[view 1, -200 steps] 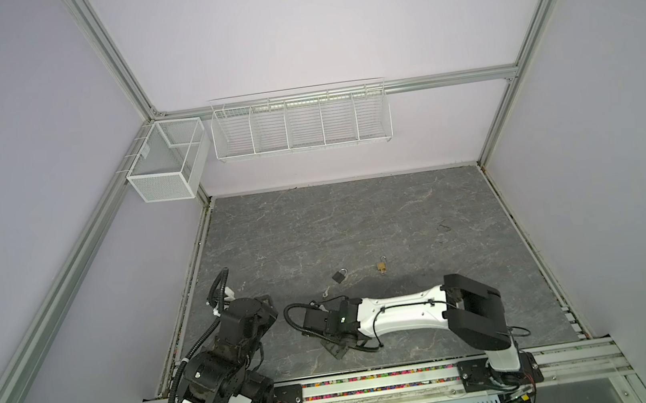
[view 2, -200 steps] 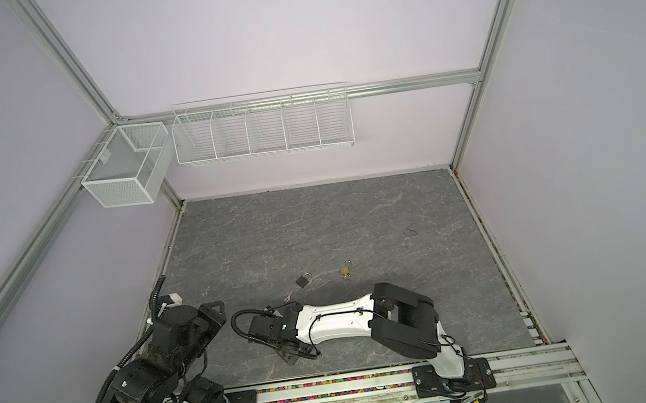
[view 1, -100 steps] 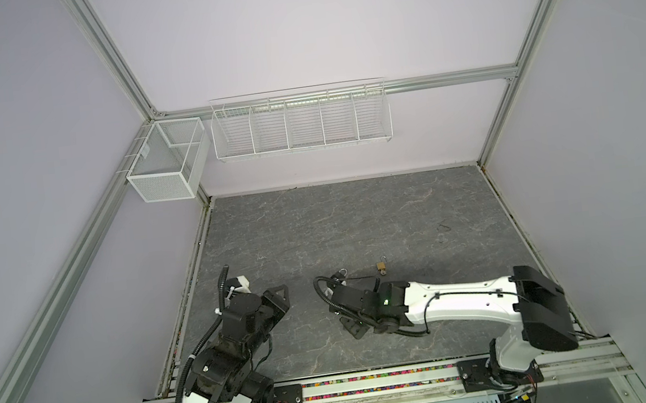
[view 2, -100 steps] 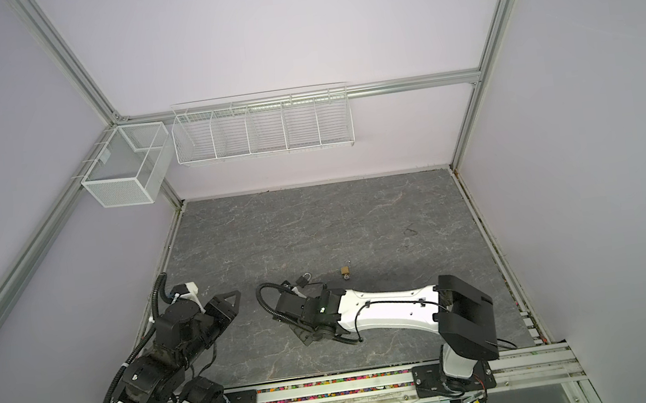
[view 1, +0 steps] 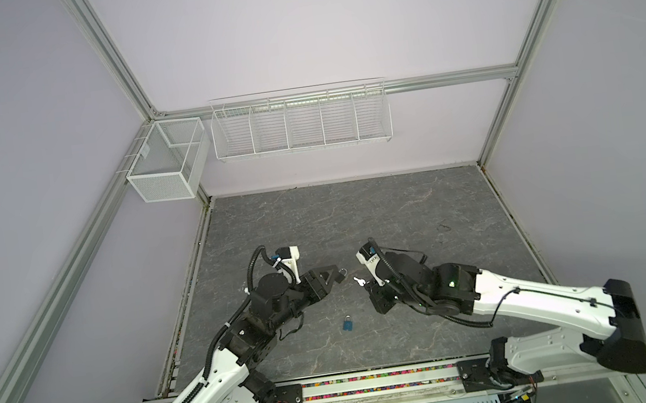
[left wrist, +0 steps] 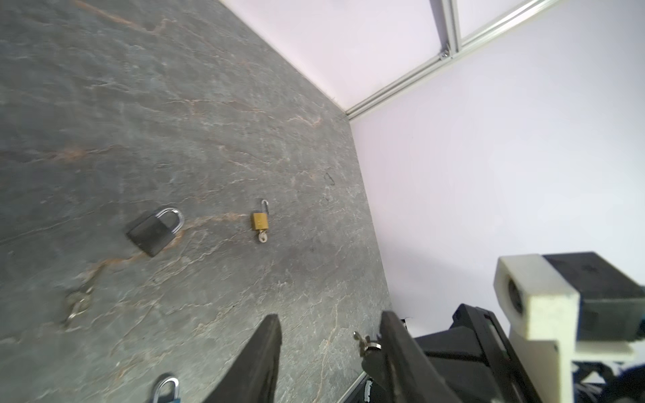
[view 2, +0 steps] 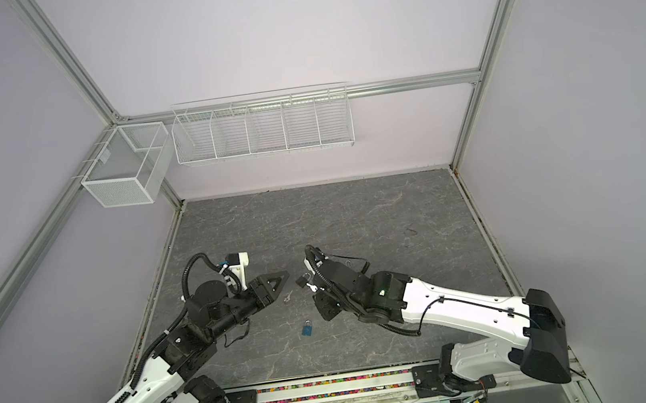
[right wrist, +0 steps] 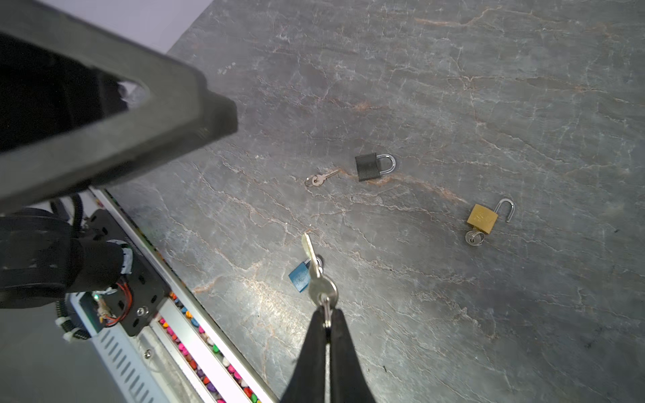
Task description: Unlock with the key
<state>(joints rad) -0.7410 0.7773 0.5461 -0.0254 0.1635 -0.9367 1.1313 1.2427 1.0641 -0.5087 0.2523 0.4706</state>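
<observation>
Both arms have shifted within the last second. The right arm (view 1: 535,302), which lay low across the near side, has swung out and lifted. The left arm (view 1: 217,374) has reached forward, so the two tips now face each other over the middle of the surface (view 1: 356,215).

In both top views a small key (view 1: 358,280) hangs at the right arm's tip. A black padlock (view 2: 302,281) and a loose key (view 2: 287,297) lie on the surface below and between the tips. A blue padlock (view 1: 348,324) lies closer to the near edge.

From the left wrist, the left fingers (left wrist: 265,356) stand about half open with nothing between them.

From the right wrist, the right fingers (right wrist: 314,349) are pinched tight on the ring end of the key, whose blade points out over the blue padlock. A gold padlock (right wrist: 482,218) lies well apart with its shackle sprung and a third key (right wrist: 474,238) in it.

That makes three padlocks and three keys, with two locks left shut. The left fingers should probably grip a shut padlock by its body, keyhole clear, before the blade goes in. Held so near its end, the key may swivel.
</observation>
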